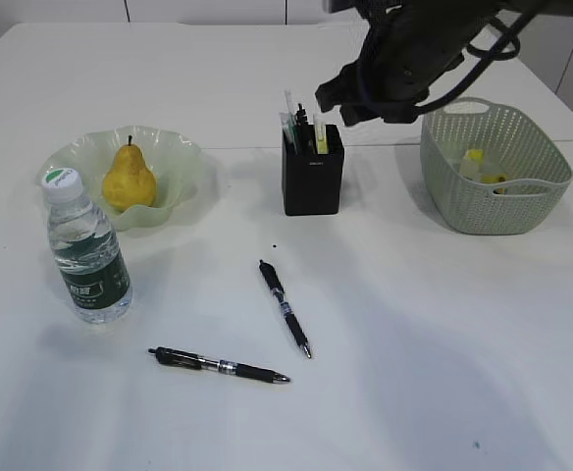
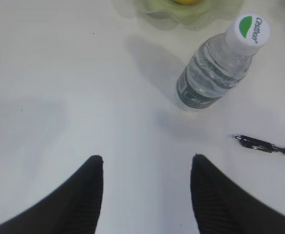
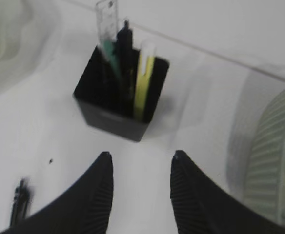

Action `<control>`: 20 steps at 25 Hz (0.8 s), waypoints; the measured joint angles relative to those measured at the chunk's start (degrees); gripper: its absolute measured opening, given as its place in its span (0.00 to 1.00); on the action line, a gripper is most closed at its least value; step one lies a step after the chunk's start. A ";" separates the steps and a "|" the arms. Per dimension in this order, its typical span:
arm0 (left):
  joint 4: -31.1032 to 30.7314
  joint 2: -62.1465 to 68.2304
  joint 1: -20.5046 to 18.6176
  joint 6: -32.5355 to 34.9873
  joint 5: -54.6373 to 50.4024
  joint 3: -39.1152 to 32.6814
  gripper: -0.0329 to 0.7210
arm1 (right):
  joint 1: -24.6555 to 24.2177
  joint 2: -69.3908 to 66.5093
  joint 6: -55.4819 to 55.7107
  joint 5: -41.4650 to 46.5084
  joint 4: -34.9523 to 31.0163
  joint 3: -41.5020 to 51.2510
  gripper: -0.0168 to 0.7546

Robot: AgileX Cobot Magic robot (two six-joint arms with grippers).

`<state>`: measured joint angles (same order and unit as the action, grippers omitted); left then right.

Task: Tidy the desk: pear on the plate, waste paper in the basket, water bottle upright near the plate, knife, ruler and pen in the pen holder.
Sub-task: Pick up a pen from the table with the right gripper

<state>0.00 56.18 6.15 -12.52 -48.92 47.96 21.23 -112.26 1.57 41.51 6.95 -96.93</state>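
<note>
The small clear plastic water bottle stood upright by the pale green ruffled plate cradling the yellow pear; the left gripper hovered apart, empty. Two black pens lay on the plain white desk (presumably next). The right gripper, apart and empty, hung above the matte black pen holder. The sage-green basket held yellow scraps.

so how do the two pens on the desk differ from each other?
Pose: the nearer pen lies almost crosswise to the camera, tip pointing right; the farther pen lies diagonally, tip toward the camera and right.
Position: the nearer pen sits in front of the water bottle; the farther pen lies closer to the pen holder.
Shared: both are dark with silver tips, flat on the desk, neither yet in the pen holder, neither held.
</note>
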 joint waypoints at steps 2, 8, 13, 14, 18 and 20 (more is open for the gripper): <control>0.00 0.00 0.00 0.00 0.07 0.00 0.58 | 0.00 0.18 -3.25 4.53 -4.88 0.00 0.41; 0.00 0.00 0.00 0.00 0.07 0.00 0.58 | 0.35 0.55 -4.73 15.97 -12.63 0.00 0.41; 0.00 0.00 0.00 0.00 0.07 0.00 0.58 | 3.34 0.63 0.64 18.53 -12.77 0.00 0.41; 0.00 0.00 0.00 0.00 0.07 0.00 0.58 | 4.25 0.63 1.23 18.67 -12.77 0.00 0.41; 0.00 0.00 0.00 0.00 0.13 0.00 0.58 | 7.52 0.63 4.08 18.93 -9.75 0.00 0.41; 0.00 0.00 0.00 0.00 0.13 0.00 0.58 | 8.56 0.23 5.34 19.36 -8.19 0.00 0.41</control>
<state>0.00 56.18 6.15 -12.52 -48.79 47.96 29.79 -112.03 6.91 60.88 -1.24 -96.93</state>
